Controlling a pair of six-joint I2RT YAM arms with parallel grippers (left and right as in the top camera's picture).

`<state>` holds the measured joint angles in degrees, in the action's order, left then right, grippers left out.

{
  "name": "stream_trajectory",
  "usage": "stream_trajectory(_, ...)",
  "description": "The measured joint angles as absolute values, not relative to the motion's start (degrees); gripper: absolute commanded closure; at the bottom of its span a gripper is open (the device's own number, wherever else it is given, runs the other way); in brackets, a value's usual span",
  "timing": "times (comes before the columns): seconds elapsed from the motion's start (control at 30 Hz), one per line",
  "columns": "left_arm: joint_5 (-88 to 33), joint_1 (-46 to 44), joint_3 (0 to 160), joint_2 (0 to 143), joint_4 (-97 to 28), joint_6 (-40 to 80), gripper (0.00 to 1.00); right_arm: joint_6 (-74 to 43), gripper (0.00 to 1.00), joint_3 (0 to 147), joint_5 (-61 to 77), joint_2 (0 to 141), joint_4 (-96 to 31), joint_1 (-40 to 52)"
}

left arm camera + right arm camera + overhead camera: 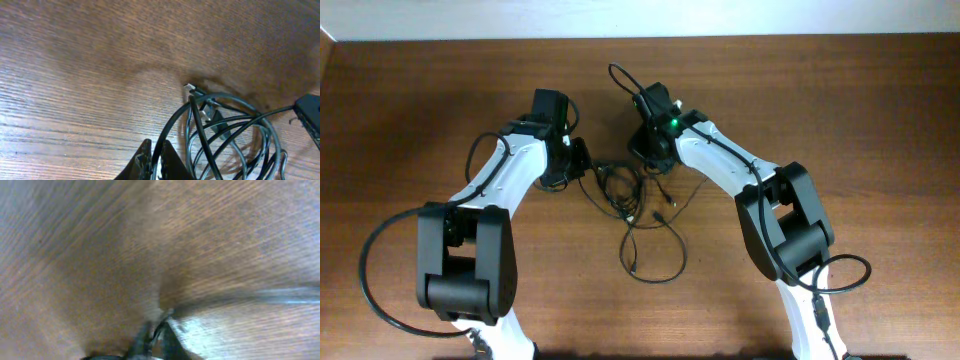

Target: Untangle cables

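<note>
the cables (632, 200) lie knotted on the surface (420, 100), one long loop trailing toward the near edge, left claw (154, 159) pinching a strand, right claw (156, 339) closed tight, its catch blurred.

The bench (880, 90) is brown wood with fine grain and a soft, almost matt shine, the cables (197, 122) have a smooth black, slightly glossy plastic coat, one plug (190, 87) ends in bright metal, and the arm covers (720, 160) look like white glossy plastic.
</note>
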<state>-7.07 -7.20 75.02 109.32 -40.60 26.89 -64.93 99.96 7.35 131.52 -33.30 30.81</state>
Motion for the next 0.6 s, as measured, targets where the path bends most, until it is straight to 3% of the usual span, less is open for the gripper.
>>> stream_trajectory(0.17,-7.51,-7.2,75.02,109.32,-40.1,26.89,0.92,-50.54,0.96,99.83,10.48,127.68,-34.33,29.56)
stream_trajectory(0.43,-7.55,-7.2,75.02,109.32,-39.9,26.89,0.92,-33.78,0.96,99.92,14.02,95.64,-39.16,30.85)
stream_trajectory(0.6,-7.68,-7.2,75.02,109.32,-39.9,26.89,0.92,-27.81,0.96,99.92,13.85,85.3,-39.22,30.85)
